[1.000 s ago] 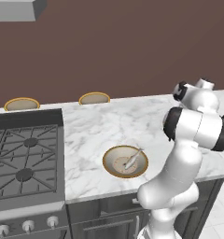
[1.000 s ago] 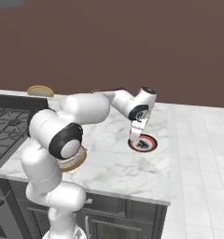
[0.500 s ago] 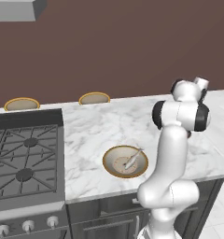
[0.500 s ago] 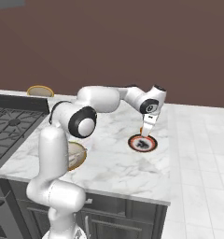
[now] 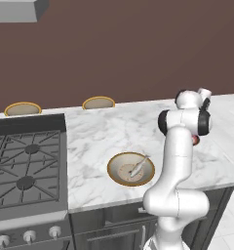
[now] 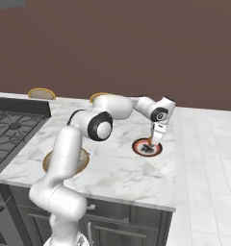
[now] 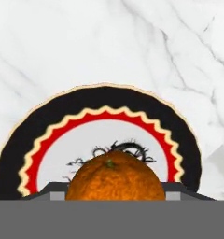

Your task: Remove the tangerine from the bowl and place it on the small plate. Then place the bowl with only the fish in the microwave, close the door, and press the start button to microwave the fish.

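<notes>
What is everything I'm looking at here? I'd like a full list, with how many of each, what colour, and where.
tangerine: one, bright orange, between the hand's fingers, just above the small plate
small plate: one, dark rim with red and cream zigzag ring, pale centre, on the counter toward its right end
bowl: one, tan with golden-brown rim, near the counter's front edge
fish: one, silvery-grey, lying in the bowl
tan discs: three, golden-rimmed, along the back, one at the far left, one behind the stove and one behind the counter
stove: one, dark grates, left of the counter
counter: one, white marble over dark cabinets
arm: one, white with dark joints
hand: one, reaching down over the small plate, closed on the tangerine
</notes>
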